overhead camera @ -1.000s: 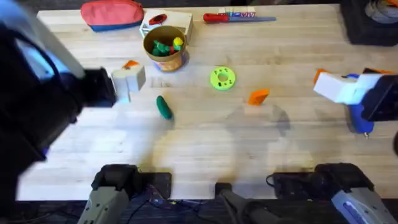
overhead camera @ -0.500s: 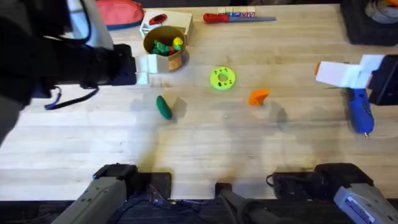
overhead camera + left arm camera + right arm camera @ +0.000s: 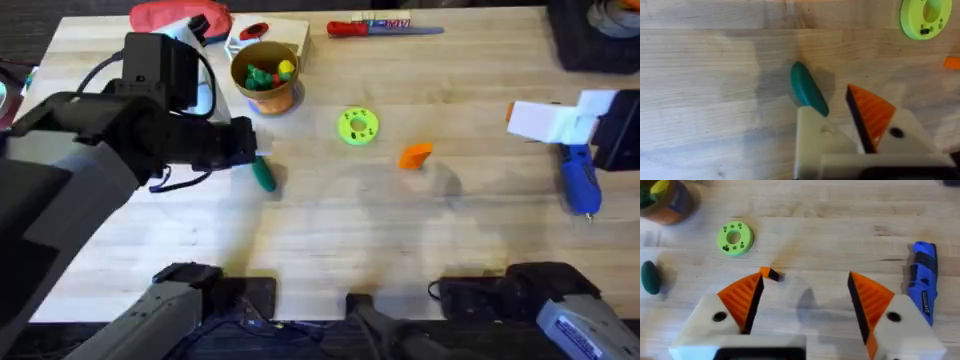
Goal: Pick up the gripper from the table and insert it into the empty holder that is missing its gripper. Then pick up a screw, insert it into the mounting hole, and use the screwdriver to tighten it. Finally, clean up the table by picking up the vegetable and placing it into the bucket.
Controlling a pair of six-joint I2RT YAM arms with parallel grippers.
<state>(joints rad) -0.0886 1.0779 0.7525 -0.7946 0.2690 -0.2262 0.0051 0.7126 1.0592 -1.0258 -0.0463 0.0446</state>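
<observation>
The orange gripper (image 3: 415, 155) lies loose on the table's middle right and is also seen past my right fingers as the gripper (image 3: 771, 274). My left gripper (image 3: 837, 107) is nearly closed, hanging right over the dark green vegetable (image 3: 807, 92). One left finger is the empty holder (image 3: 812, 137), bare white, with its mounting hole (image 3: 827, 132). The other carries an orange pad. From overhead, the left gripper (image 3: 246, 150) sits just behind the vegetable (image 3: 262, 175), in front of the bucket (image 3: 265, 75). My right gripper (image 3: 805, 285) is open with nothing in it, beside the blue screwdriver (image 3: 580, 185).
A light green disc (image 3: 358, 126) lies between bucket and loose gripper. At the back are a red pouch (image 3: 180, 20), a white box (image 3: 275, 35) and a red-handled screwdriver (image 3: 385, 28). The front half of the table is bare wood.
My left arm has swung in from the left, past the bucket, and come down over the vegetable. The right gripper drew back slightly off the blue screwdriver, then stayed still.
</observation>
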